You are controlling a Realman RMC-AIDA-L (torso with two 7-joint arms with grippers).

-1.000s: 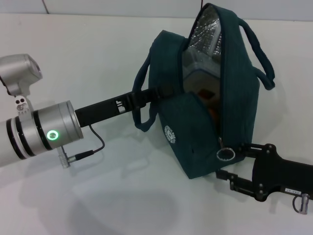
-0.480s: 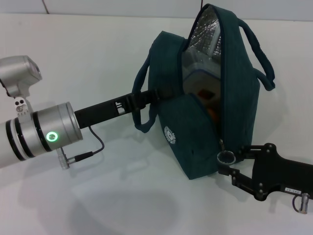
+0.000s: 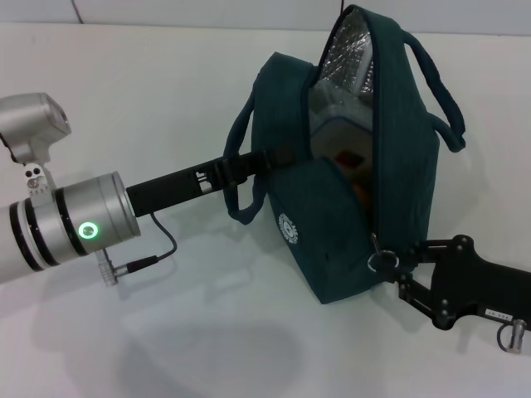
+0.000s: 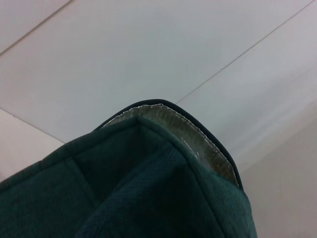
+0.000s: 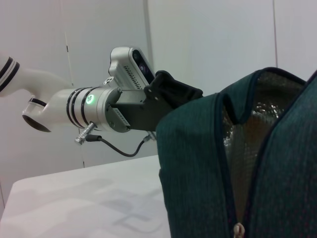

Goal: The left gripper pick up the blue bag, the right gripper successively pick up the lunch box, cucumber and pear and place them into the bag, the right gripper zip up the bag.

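Note:
The blue bag [image 3: 348, 191] stands upright on the white table, its top unzipped and the foil lining [image 3: 348, 50] showing. My left gripper [image 3: 270, 159] is shut on the bag's near side panel by the opening. Inside the opening I see the lunch box [image 3: 336, 133], and below it an orange bit of the pear [image 3: 359, 191]. The cucumber is hidden. My right gripper [image 3: 392, 264] is at the bag's lower front corner, its fingers closing around the ring zip pull [image 3: 382, 259]. In the right wrist view the bag [image 5: 198, 163] fills the near side, with the left arm [image 5: 99, 104] behind it.
The white table [image 3: 166, 99] stretches to the left of and behind the bag. A thin black cable [image 3: 158, 253] hangs under the left arm's silver cylinder [image 3: 83, 220]. One bag handle [image 3: 440, 91] loops out to the right, the other [image 3: 241, 141] to the left.
The right gripper's fingers have narrowed around the ring zip pull, which now sits tilted between them. The left arm and the bag have stayed put.

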